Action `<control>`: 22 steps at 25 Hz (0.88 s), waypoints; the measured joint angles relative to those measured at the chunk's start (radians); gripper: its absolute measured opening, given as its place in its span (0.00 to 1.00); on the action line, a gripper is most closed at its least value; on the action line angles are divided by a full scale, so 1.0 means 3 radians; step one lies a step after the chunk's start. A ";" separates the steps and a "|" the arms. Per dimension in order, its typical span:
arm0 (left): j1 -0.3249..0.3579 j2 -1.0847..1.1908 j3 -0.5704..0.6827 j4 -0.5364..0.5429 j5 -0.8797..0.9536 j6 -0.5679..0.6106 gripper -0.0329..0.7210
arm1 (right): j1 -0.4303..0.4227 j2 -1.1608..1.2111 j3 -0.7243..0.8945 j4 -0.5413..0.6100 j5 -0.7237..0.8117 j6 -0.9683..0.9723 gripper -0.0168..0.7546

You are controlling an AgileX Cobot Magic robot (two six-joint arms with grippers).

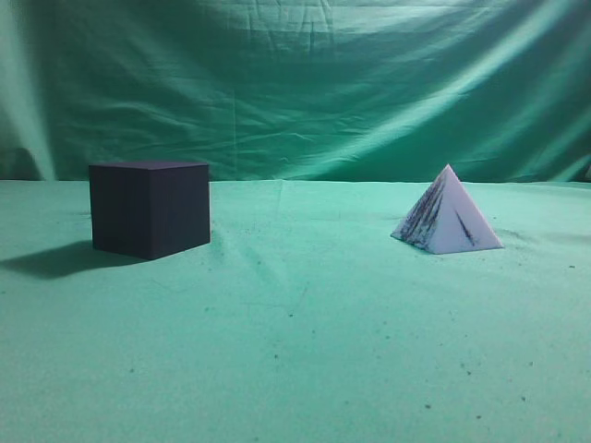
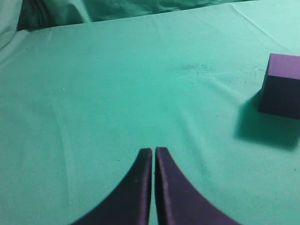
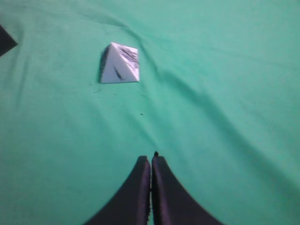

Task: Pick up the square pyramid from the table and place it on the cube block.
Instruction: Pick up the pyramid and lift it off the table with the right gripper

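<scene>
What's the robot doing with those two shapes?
Nothing is being held right now. The square pyramid sits on the table, off to the right, and the cube block sits apart from it on the left. The left gripper and the right gripper are both shut and empty, hanging above the green cloth. The pyramid is meant to go on top of the cube, but that has not started.

The green cloth-covered bench (image 1: 305,360), speckled with dark crumbs, carries a dark cube (image 1: 150,209) at left and a streaked white pyramid (image 1: 447,214) well apart at right.
</scene>
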 joint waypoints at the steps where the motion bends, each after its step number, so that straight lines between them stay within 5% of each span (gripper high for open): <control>1: 0.0000 0.0000 0.0000 0.0000 0.0000 0.0000 0.04 | 0.0081 0.0105 -0.0084 0.0043 0.0007 -0.0022 0.02; 17: 0.0000 0.0000 0.0000 0.0000 0.0000 0.0000 0.04 | 0.0949 0.2337 -0.1097 0.0015 -0.0314 -0.0126 0.02; 19: 0.0000 0.0000 0.0000 0.0000 0.0000 0.0000 0.04 | 0.1022 0.2540 -0.1197 0.0015 -0.0412 -0.0220 0.08; 22: 0.0000 0.0000 0.0000 0.0000 0.0000 0.0000 0.04 | 0.1052 0.2794 -0.1302 0.0002 -0.0573 -0.0331 0.31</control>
